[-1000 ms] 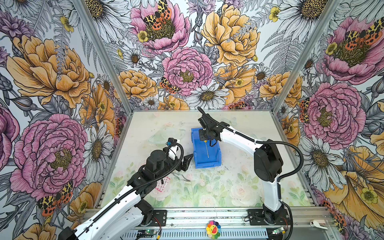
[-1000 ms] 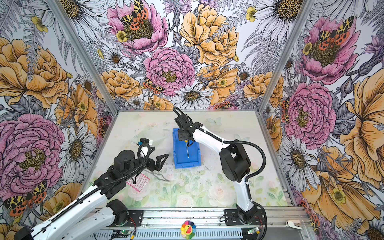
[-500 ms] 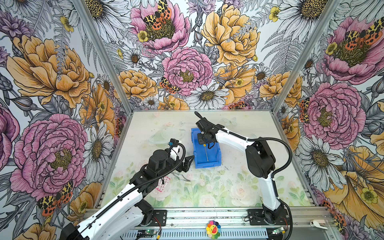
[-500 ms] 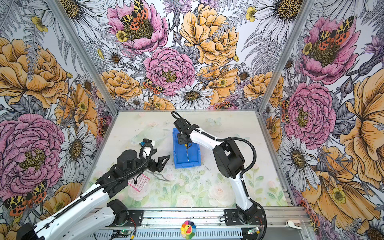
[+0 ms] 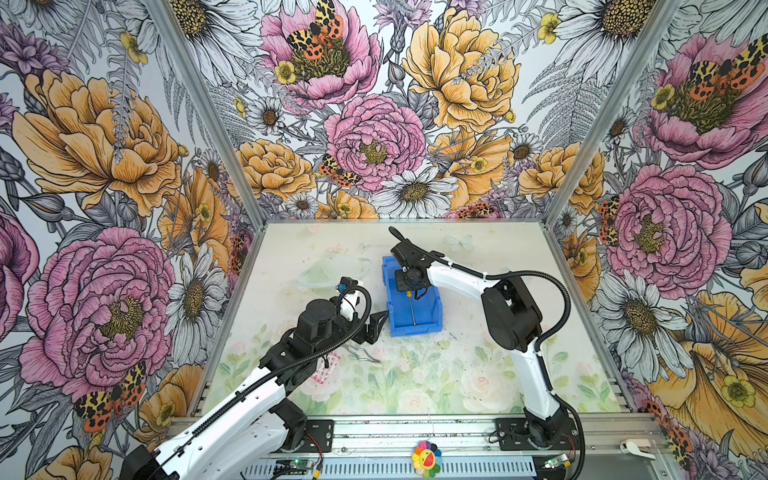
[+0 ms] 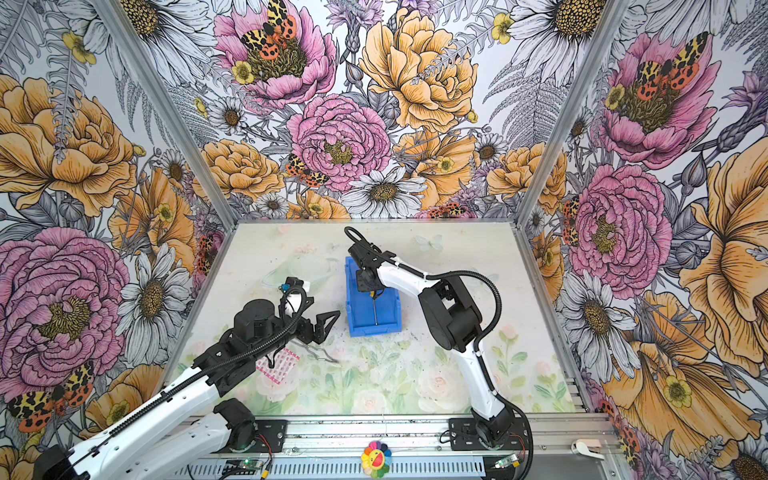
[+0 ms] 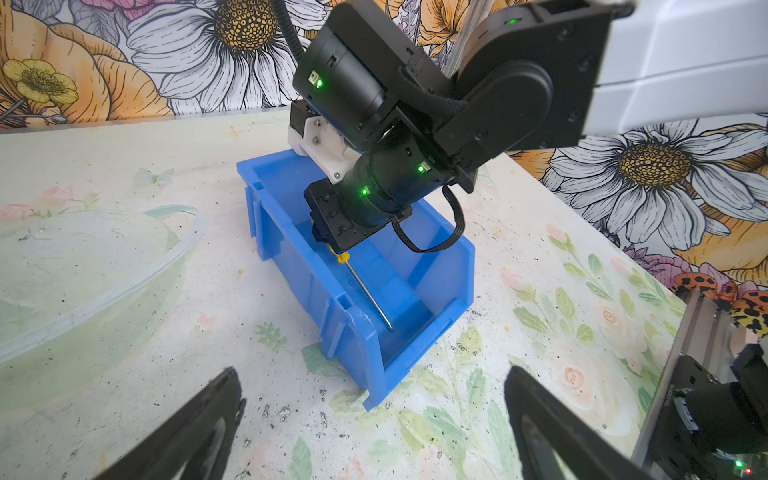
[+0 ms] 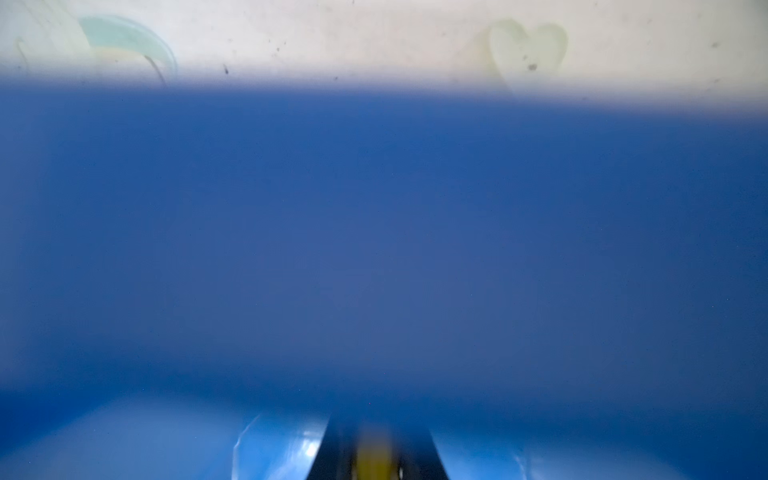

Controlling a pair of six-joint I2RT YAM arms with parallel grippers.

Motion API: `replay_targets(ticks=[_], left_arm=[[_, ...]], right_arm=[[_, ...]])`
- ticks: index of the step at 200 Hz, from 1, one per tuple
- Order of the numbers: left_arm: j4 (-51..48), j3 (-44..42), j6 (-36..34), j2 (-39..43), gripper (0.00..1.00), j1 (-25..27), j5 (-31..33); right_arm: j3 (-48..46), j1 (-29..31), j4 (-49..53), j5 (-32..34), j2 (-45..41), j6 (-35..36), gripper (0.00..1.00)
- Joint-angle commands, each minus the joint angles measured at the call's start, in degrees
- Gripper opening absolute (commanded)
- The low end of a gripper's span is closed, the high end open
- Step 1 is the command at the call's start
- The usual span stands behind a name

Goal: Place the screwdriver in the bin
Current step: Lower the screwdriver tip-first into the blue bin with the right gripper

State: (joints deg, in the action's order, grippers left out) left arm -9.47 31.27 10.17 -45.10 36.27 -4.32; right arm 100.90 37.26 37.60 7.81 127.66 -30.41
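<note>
Left wrist view: right tool (image 7: 332, 242) grips the screwdriver (image 7: 370, 296) inside the bin (image 7: 286, 253); left tool (image 7: 372, 384) wide.

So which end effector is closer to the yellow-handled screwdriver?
Right. The right end effector is shut on the screwdriver by its handle, inside the bin; the left end effector stands open outside the bin, beside its wall.

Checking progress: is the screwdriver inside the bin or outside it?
Inside, not released. The screwdriver slants down within the bin, yellow handle clamped in the right gripper, jaws shut.
</note>
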Motion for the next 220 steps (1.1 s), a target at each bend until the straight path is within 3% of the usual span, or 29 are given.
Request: replay_targets(ticks=[1, 52, 133, 220], left_arm=[[2.3, -0.9, 0.2, 0.3, 0.99, 0.6, -0.2], [2.4, -0.9, -0.1, 0.8, 0.99, 0.6, 0.7], [2.6, -0.9, -0.3, 1.1, 0.99, 0.6, 0.4], [2.4, -0.9, -0.3, 2.1, 0.99, 0.8, 0.9]], right_arm=[[1.3, -0.4, 0.3, -0.1, 1.9, -1.4, 0.01], [1.2, -0.5, 0.4, 0.3, 2.1, -1.7, 0.08], [1.5, 0.4, 0.3, 2.5, 0.2, -0.7, 0.28], [3.2, 1.6, 0.4, 4.5, -4.7, 0.7, 0.34]])
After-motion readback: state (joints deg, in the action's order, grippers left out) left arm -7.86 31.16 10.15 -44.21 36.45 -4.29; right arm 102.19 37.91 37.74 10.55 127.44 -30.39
